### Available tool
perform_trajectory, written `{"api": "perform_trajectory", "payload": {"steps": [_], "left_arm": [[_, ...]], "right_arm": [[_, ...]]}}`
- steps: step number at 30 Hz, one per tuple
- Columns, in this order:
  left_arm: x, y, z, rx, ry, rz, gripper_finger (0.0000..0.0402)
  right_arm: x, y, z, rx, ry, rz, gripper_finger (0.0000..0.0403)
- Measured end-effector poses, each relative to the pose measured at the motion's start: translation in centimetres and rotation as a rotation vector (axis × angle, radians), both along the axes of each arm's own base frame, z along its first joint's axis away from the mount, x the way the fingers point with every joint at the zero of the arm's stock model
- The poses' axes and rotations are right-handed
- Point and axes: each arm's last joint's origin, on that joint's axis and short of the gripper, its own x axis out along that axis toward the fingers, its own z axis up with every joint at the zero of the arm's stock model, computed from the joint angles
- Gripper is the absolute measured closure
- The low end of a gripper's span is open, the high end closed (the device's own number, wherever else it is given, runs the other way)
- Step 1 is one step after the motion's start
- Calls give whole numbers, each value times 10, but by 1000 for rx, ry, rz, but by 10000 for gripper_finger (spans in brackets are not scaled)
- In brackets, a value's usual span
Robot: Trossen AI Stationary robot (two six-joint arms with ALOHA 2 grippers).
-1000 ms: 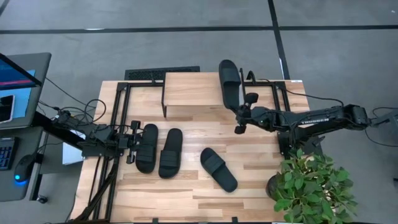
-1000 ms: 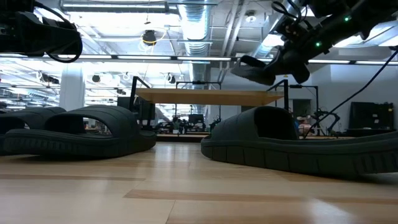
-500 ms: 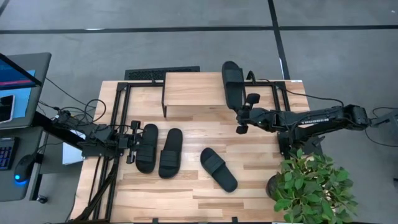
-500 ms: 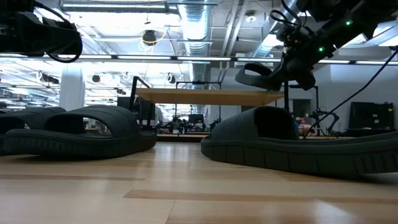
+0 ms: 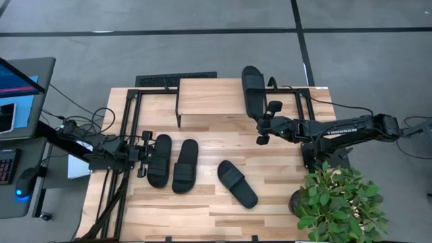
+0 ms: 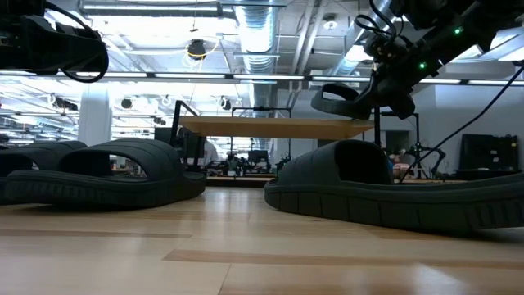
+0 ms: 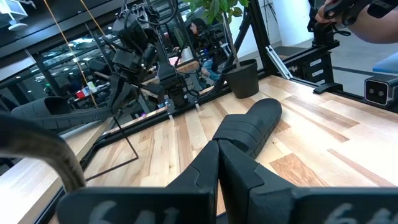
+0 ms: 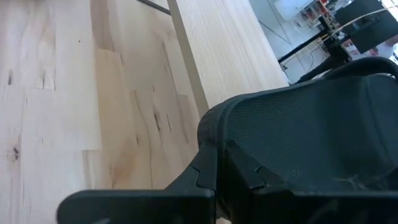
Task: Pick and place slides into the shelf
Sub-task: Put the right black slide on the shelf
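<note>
One black slide [image 5: 252,89] lies lengthwise over the right end of the shelf [image 5: 209,96], a low rack with a light wood top. My right gripper [image 5: 259,120] is shut on that slide's near end. Three more slides lie sole-down on the table: two side by side at the left [image 5: 159,160] [image 5: 185,165] and one slanted in the middle [image 5: 237,183]. My left gripper [image 5: 144,155] waits shut and level close beside the leftmost slide. My right gripper pinches the slide's near end [image 8: 214,134] between its two fingers, coming from the table's right side and slanting down. In the low view the slide [image 6: 344,100] sits roughly level, strap up, with its sole down on the shelf's top [image 6: 270,125].
A potted plant [image 5: 337,202] stands at the table's near right corner beside my right arm. Black frame bars [image 5: 128,128] run along the table's left and far edges. A dark keyboard [image 5: 175,79] lies behind the shelf.
My right gripper has tipped its fingers downward. The slide it holds was tilted above the shelf's right end. It has straightened along the shelf's edge and sunk, coming down level onto the shelf's top.
</note>
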Motion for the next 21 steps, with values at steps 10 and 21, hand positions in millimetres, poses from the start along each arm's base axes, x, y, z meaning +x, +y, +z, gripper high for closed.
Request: {"api": "perform_trajectory", "payload": {"steps": [10,21], "left_arm": [[0,0,0,0,0,0,401],[0,0,0,0,0,0,401]], "right_arm": [[0,0,0,21,-23,-18,369],[0,0,0,22,-24,-18,358]]}}
